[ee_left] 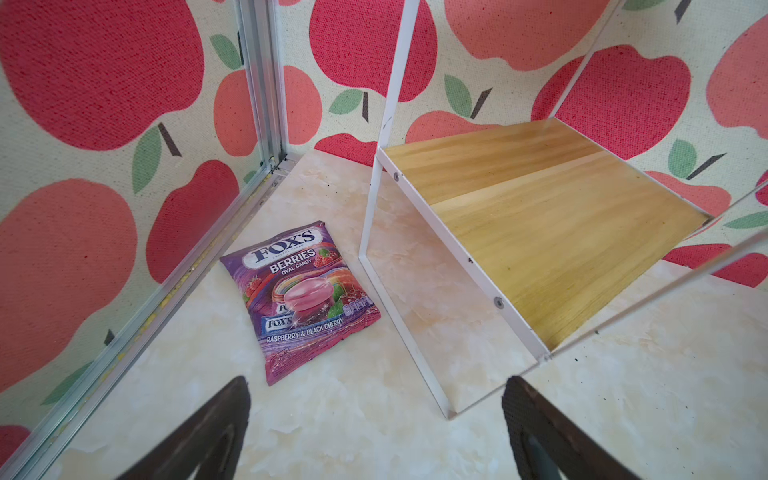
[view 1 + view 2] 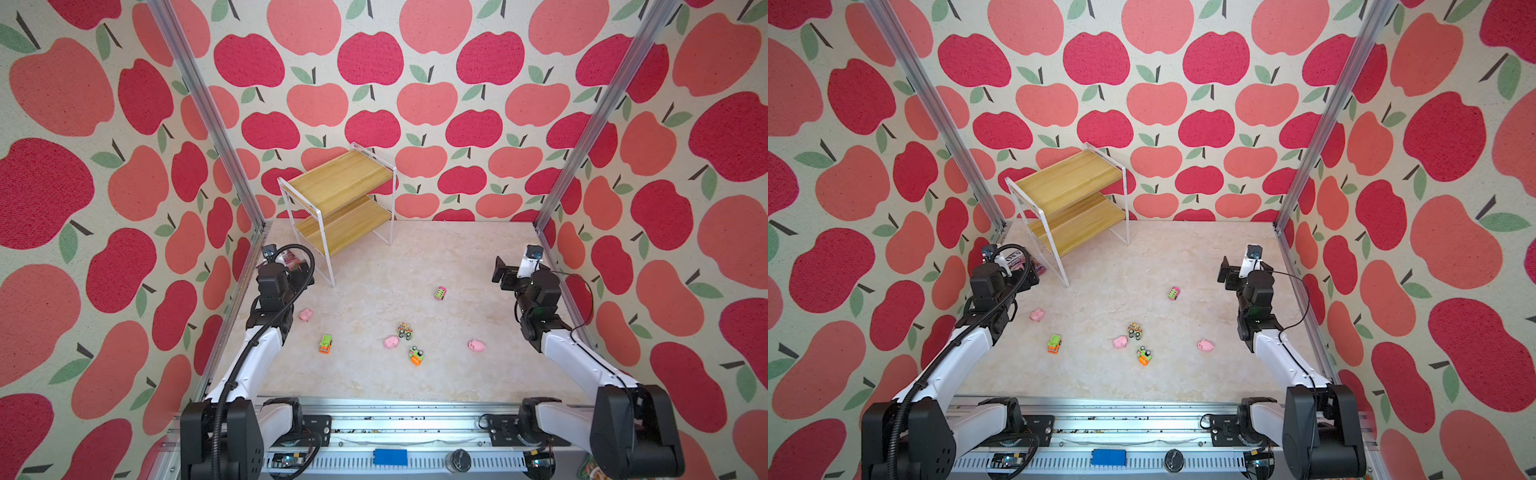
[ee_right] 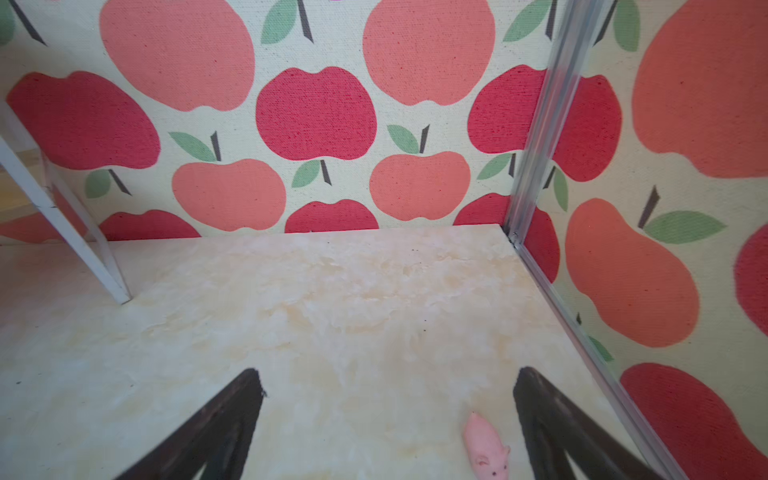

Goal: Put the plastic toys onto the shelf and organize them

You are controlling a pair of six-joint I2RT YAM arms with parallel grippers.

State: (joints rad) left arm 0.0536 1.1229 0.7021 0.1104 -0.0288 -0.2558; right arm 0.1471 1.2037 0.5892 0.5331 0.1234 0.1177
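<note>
1. Only the left wrist view shows the purple candy bag (image 1: 299, 299) whole. It lies flat on the bench (image 1: 353, 436), just beside the shelf (image 1: 540, 232).
2. Only the right wrist view shows a pink pig (image 3: 486, 449) lying lengthwise front to back, its snout seemingly toward the arm.
3. In both top views the shelf stands back left, askew to the back wall (image 2: 457, 124). Mid-bench, three pigs (image 2: 306, 314) (image 2: 391, 342) (image 2: 476, 345) lie scattered, and the orange truck (image 2: 326, 344) points roughly front to back.
4. The left end effector (image 1: 378, 386) and right end effector (image 3: 388, 374) are both spread and grip nothing.
</note>
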